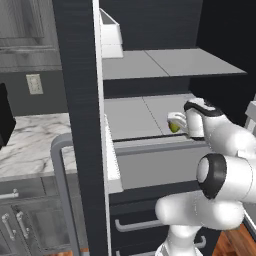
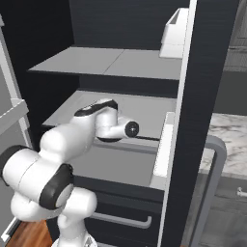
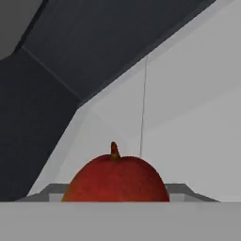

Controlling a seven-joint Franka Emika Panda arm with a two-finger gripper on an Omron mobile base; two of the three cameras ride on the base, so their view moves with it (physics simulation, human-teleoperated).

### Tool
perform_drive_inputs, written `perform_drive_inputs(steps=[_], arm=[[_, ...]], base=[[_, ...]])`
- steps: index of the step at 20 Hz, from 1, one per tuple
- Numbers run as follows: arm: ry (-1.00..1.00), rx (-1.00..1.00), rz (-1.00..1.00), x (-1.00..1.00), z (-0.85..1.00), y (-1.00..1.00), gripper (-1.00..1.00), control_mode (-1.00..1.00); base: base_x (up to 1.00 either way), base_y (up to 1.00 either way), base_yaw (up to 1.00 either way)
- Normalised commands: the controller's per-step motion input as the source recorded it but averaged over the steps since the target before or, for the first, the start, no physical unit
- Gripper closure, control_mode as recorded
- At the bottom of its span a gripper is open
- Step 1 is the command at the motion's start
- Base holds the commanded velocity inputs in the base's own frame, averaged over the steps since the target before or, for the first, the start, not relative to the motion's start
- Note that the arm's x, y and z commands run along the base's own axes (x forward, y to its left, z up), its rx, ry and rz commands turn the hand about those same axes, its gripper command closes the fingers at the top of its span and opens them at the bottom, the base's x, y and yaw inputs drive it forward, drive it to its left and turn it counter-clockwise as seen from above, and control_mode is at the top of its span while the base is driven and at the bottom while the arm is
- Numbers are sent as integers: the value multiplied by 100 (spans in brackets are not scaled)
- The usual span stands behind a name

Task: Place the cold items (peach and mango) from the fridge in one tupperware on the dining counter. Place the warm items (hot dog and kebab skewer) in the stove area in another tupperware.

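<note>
My gripper (image 1: pixel 176 123) reaches onto the middle fridge shelf (image 1: pixel 135 117), and its jaws stand on either side of a small fruit (image 1: pixel 174 127) that looks yellow-green from this side. In the hand view the same fruit (image 3: pixel 115 179) is red with a short stem and sits right between the gripper's (image 3: pixel 115 195) fingers; I take it for the mango. It rests at about shelf level, near the front edge. From the right base view the white hand (image 2: pixel 113 126) hides the fruit. The peach, hot dog, kebab skewer and tupperware are out of view.
The open fridge door (image 1: pixel 80 125) stands close on the left with a white bin (image 1: pixel 111 37) high up. An upper shelf (image 1: pixel 170 62) hangs over the hand. A drawer front (image 1: pixel 150 170) lies below, and a marble counter (image 1: pixel 35 135) lies beyond the door.
</note>
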Motion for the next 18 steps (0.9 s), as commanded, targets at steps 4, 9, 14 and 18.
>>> perform_drive_inputs(steps=[4,9,14,18], arm=[[-7,-7,0,-100,97,-13,100,-100],[0,-51,2,-100,100,0,100,-100],[0,-77,5,-100,89,0,100,-100],[20,-89,16,-100,38,0,100,-100]], base=[[0,0,0],[0,0,0],[0,0,0],[0,0,0]])
